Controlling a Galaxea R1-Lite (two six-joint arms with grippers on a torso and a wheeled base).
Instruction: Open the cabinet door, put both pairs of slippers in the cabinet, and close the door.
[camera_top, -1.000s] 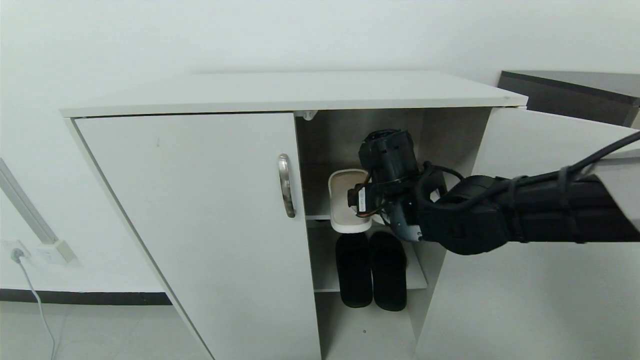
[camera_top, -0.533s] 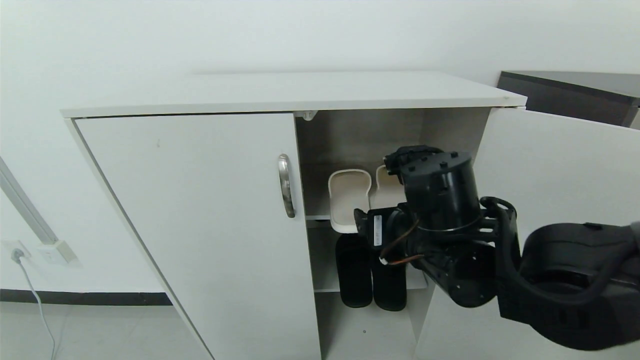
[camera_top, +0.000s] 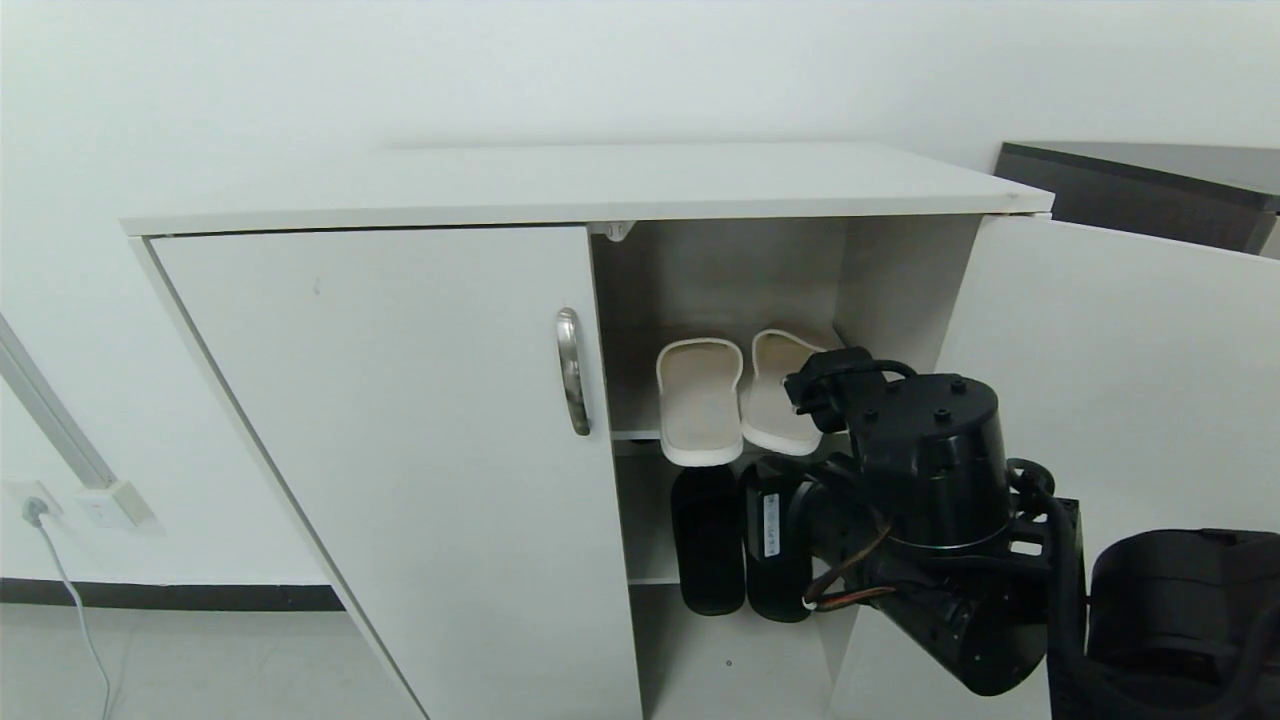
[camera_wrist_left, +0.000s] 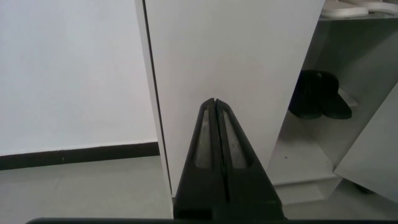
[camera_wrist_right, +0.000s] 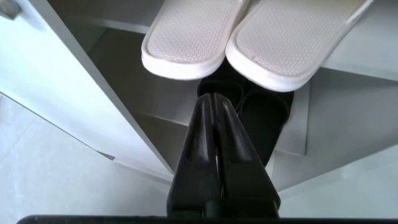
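The white cabinet (camera_top: 560, 185) stands against the wall. It has two doors: the left door (camera_top: 400, 420) is closed and the right door (camera_top: 1100, 350) is swung wide open. One metal handle (camera_top: 570, 370) shows, upright at the closed door's edge.

The right arm (camera_top: 930, 480) hangs in front of the open half and level with the two shelves. It hides part of the right black slipper and the near corner of the right white one. In its wrist view, the right pincer (camera_wrist_right: 215, 99) has its fingers pressed together on nothing. It sits outside the cabinet, apart from all the shoes, and points toward the lower shelf.

Both pairs are inside, four slippers in all. The white slippers (camera_top: 700, 400) lie side by side on the upper shelf, with their near ends jutting past its front edge (camera_wrist_right: 186, 37). The black slippers (camera_top: 708, 540) lie side by side on the shelf below and also overhang its edge. Their far ends are lost in shadow (camera_wrist_right: 264, 118).

The left pincer (camera_wrist_left: 214, 102) is also closed and empty. It is low down before the closed door (camera_wrist_left: 230, 62), near the floor (camera_wrist_left: 81, 186) and well apart from the black pair (camera_wrist_left: 320, 96).

A wall socket (camera_top: 35, 508) with a cable plugged in sits at the far left.
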